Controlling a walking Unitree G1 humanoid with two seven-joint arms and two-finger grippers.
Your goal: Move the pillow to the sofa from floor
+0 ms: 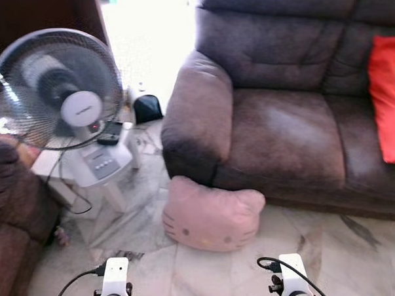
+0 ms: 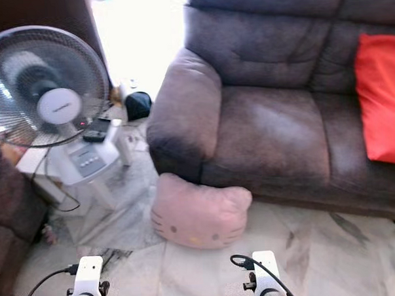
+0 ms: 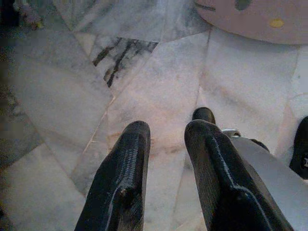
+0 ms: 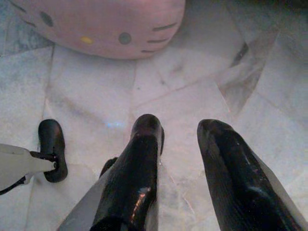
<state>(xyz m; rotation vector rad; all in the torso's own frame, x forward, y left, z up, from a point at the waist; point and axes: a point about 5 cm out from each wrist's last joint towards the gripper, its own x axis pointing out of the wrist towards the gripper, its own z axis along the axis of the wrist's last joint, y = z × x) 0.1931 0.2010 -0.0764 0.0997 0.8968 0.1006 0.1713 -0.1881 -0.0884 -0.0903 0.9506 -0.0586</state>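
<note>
A pink cat-face pillow (image 1: 210, 215) lies on the marble floor, leaning against the front of the dark brown sofa (image 1: 282, 128) below its left armrest. The same pillow (image 4: 103, 26) faces the right wrist view, and its edge (image 3: 255, 19) shows in the left wrist view. Both arms hang low at the bottom of the eye views, short of the pillow. My left gripper (image 3: 166, 132) is open over bare floor. Open too, my right gripper (image 4: 180, 127) has nothing between its fingers.
A white standing fan (image 1: 57, 88) on a small white table (image 1: 97, 169) stands left of the sofa. A red cushion (image 1: 389, 97) rests on the sofa's right seat. Another brown seat (image 1: 10, 215) is at the far left. A black cable (image 1: 75, 206) trails on the floor.
</note>
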